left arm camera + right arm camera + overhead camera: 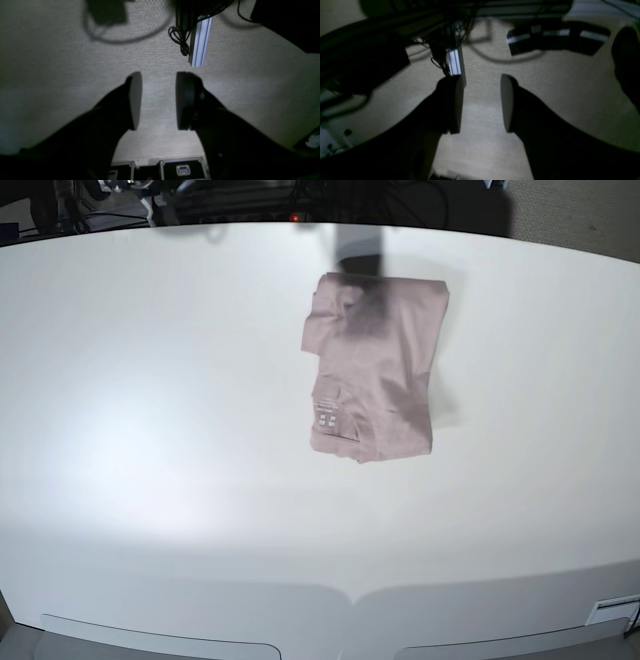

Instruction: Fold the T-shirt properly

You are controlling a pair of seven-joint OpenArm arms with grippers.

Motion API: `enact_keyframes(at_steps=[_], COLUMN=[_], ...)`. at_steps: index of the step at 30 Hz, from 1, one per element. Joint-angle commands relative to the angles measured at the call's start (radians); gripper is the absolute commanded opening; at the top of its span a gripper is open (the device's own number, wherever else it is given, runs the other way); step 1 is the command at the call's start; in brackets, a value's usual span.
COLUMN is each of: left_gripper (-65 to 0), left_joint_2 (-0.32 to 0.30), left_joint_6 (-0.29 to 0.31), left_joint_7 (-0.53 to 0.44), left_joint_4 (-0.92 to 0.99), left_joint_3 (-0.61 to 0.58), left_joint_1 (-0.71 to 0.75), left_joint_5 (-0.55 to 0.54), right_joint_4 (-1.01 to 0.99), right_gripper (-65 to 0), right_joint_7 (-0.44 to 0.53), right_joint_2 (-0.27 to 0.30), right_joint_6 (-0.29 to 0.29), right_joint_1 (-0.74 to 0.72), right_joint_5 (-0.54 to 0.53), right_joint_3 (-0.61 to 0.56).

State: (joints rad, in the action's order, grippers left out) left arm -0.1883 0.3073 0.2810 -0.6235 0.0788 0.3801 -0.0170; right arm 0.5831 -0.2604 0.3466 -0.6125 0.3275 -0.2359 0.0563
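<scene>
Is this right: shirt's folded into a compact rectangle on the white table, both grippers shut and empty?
Not quite. The T-shirt does lie folded on the white table, per the base view, but the left gripper and right gripper are both open and empty, as each wrist view shows.

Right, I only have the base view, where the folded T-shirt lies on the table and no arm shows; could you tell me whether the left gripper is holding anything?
Observer: No, the left gripper is open, with nothing between its pads.
Operator: And the right gripper, please?
Observer: The right gripper is open and empty too.
Operator: Are they over the table?
Observer: No; both wrist views show grey carpet beneath, not the table or the T-shirt.
</scene>
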Motion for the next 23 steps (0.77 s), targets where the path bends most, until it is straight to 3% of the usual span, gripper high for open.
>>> enact_keyframes(at_steps=[1,4,8,10,23], left_gripper=[-43.5,-43.5,-43.5,-43.5,-43.5], left_joint_2=[-0.009,-0.01,-0.008,-0.009,-0.008], left_joint_6=[0.002,0.001,0.0,0.0,0.001], left_joint_7=[0.005,0.011,-0.029,-0.016,-0.017], left_joint_4=[-0.005,-0.005,-0.005,-0.005,-0.006], left_joint_3=[0.003,0.003,0.003,0.003,0.003], left_joint_1=[0.011,0.01,0.002,-0.004,-0.003], left_joint_5=[0.03,0.099,0.094,0.076,0.05], right_joint_4=[-0.008,-0.042,-0.076,-0.098,-0.125], right_gripper=[-39.5,-39.5,-39.5,-39.5,-39.5], right_joint_7=[0.024,0.09,0.264,0.306,0.329], right_joint_2=[0.014,0.016,0.011,0.011,0.013], right_joint_6=[-0.007,0.003,0.099,0.128,0.142], right_joint_1=[0.005,0.005,0.005,0.005,0.002], right_joint_5=[-0.002,0.012,0.114,0.129,0.124], right_joint_3=[0.002,0.002,0.001,0.001,0.001])
